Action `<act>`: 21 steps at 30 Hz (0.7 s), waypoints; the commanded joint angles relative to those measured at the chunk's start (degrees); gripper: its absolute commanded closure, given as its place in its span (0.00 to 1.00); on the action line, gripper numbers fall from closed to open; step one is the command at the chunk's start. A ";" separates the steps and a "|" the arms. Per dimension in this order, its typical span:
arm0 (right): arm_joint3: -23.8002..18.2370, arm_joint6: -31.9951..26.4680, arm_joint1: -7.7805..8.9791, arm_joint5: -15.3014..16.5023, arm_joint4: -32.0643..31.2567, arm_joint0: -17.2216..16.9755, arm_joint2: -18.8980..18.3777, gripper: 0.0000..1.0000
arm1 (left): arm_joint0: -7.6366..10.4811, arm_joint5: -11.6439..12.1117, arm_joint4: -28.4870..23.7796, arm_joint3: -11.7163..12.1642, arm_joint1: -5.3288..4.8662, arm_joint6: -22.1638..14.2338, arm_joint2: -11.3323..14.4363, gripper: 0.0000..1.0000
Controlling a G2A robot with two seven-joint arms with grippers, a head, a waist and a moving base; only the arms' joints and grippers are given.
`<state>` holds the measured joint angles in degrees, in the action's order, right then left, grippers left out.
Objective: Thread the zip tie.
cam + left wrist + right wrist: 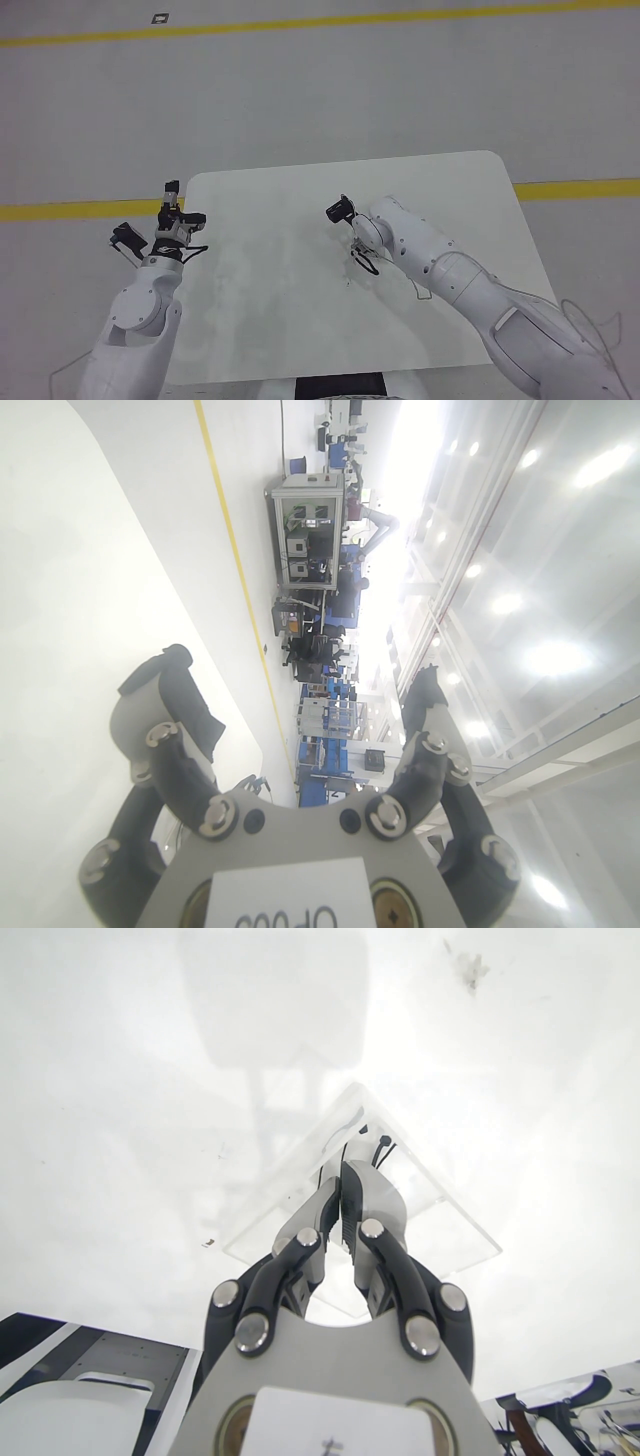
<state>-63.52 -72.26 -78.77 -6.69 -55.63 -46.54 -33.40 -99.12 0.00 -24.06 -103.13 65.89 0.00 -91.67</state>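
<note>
A thin black zip tie (pixel 384 1142) lies on a clear square plate (pixel 450 1228) on the white table (pixel 450 200). My right gripper (pixel 341 1178) points down onto the plate and is shut, with a black strand of the zip tie pinched at its fingertips. The tie's small head shows just past the tips. In the top view the right gripper (pixel 353 262) is near the table's middle. My left gripper (pixel 295 690) is open and holds nothing. It is raised at the table's left edge (pixel 172 205), pointing away from the table.
The table's rounded left edge (pixel 150 565) runs beside the left gripper. Yellow floor lines (pixel 300 24) cross the grey floor beyond the table. A few small dark specks (pixel 470 970) mark the tabletop past the plate.
</note>
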 commanded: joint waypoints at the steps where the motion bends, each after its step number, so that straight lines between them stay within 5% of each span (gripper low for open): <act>1: -0.23 -0.31 -0.04 0.00 -0.36 -0.06 -0.21 1.00 | 0.00 0.00 0.00 0.00 0.00 0.00 0.00 0.00; 14: -7.32 -4.68 1.40 -0.21 -3.66 -2.31 -4.05 1.00 | 0.00 0.00 0.00 0.00 0.00 0.00 0.00 0.00; 21: -14.16 -7.20 3.29 0.81 -2.89 -5.46 -9.69 1.00 | 0.00 0.00 0.00 0.00 0.00 0.00 0.00 0.00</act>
<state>-76.35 -79.04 -75.84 -6.18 -59.10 -51.40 -41.80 -99.12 0.00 -24.06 -103.13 65.89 0.00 -91.67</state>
